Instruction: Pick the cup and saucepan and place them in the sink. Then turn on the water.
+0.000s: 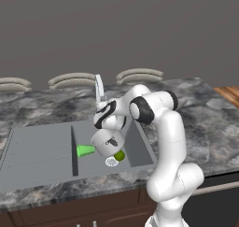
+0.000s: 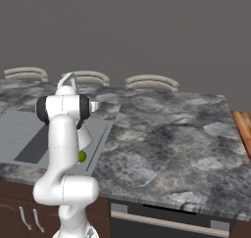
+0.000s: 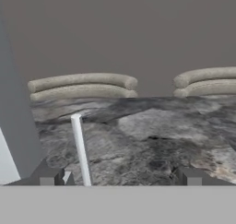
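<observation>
The green cup (image 1: pixel 85 150) lies on its side in the basin of the grey sink (image 1: pixel 42 146). The silver saucepan (image 1: pixel 107 143) sits in the same basin right beside the cup, and part of it peeks out behind the arm (image 2: pixel 85 134). My gripper (image 1: pixel 101 110) is up at the back rim of the sink by the faucet (image 1: pixel 99 88). In the hand view the gripper (image 3: pixel 119 178) is open with nothing held. A thin white faucet lever (image 3: pixel 80 149) stands between the fingertips, nearer the left one. The grey spout (image 3: pixel 14 126) looms at the left.
A small yellow-green ball (image 1: pixel 119 155) lies by the round drain (image 1: pixel 112 162) in the basin, also seen as the ball (image 2: pixel 82 156). The flat drainboard (image 1: pixel 37 149) lies left of the basin. Marble counter (image 2: pixel 166 134) spreads to the right. Curved beige chair backs (image 3: pixel 83 85) line the far edge.
</observation>
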